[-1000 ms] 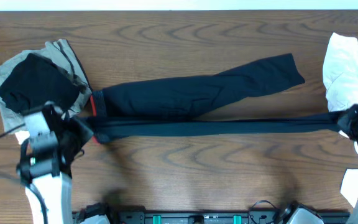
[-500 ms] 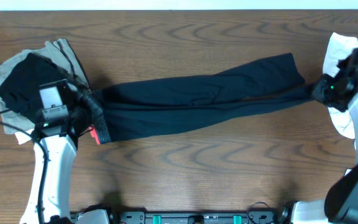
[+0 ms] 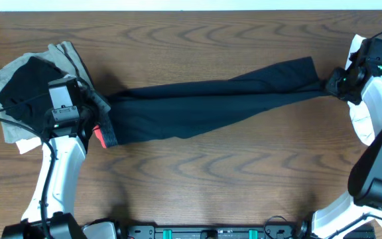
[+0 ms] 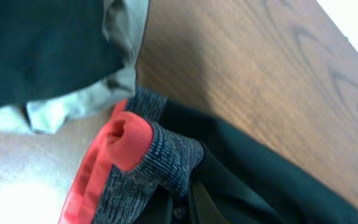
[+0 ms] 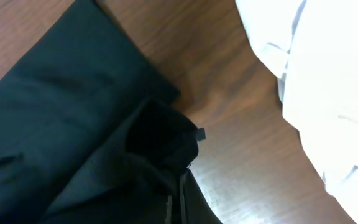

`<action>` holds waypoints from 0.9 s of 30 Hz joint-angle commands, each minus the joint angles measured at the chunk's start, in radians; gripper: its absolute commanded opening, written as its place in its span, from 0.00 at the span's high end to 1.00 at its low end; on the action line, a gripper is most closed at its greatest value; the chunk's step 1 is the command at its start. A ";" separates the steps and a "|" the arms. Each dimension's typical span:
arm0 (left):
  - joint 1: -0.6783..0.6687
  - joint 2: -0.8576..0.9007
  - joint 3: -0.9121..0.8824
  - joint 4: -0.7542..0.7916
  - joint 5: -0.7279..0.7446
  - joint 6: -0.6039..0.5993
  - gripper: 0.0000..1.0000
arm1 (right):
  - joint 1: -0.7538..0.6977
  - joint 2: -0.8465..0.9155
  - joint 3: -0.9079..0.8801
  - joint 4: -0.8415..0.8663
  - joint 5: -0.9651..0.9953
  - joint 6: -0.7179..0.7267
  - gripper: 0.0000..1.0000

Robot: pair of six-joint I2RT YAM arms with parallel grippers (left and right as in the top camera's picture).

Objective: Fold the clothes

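Left gripper (image 3: 97, 130) pinches the grey, coral-edged waistband (image 4: 160, 155) of the long black stretchy leggings (image 3: 204, 109); right gripper (image 3: 329, 85) pinches an ankle cuff (image 5: 160, 134). The leggings span the brown wooden table (image 3: 211, 176). Light, limp, elastic cloth probably handles best by its hems.

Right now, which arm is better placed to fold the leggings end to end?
Right, probably: its jaws are shut on the leggings' ankle end, free to carry toward the waistband, which the left jaws hold beside the khaki garment.
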 commanded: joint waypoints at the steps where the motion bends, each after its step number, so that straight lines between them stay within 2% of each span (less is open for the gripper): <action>1: 0.002 0.036 0.024 0.026 -0.035 -0.031 0.94 | 0.007 0.039 0.037 0.019 0.024 0.023 0.99; 13: 0.000 0.188 0.024 0.132 -0.034 -0.037 0.94 | 0.033 0.067 0.039 0.174 -0.009 0.064 0.98; 14: 0.000 0.192 0.024 0.151 -0.035 -0.037 0.94 | 0.039 0.071 0.039 0.204 -0.026 0.064 0.89; 15: 0.000 0.194 0.024 0.169 -0.035 -0.037 0.94 | 0.046 0.076 0.039 0.232 -0.037 0.064 0.74; 16: 0.000 0.195 0.024 0.190 -0.035 -0.037 0.94 | 0.052 0.083 0.039 0.257 -0.046 0.064 0.63; 20: 0.000 0.196 0.024 0.261 -0.035 -0.037 0.83 | 0.082 0.109 0.039 0.332 -0.066 0.064 0.63; 21: 0.000 0.196 0.024 0.271 -0.035 -0.037 0.77 | 0.090 0.117 0.039 0.336 -0.066 0.064 0.62; 23: 0.000 0.196 0.024 0.268 -0.031 -0.041 0.75 | 0.095 0.122 0.039 0.317 -0.066 0.064 0.62; 24: 0.000 0.196 0.024 0.262 -0.027 -0.040 0.70 | 0.094 0.122 0.039 0.303 -0.062 0.064 0.62; 27: 0.000 0.196 0.024 0.232 -0.027 -0.040 0.67 | 0.088 0.122 0.039 0.256 -0.063 0.036 0.65</action>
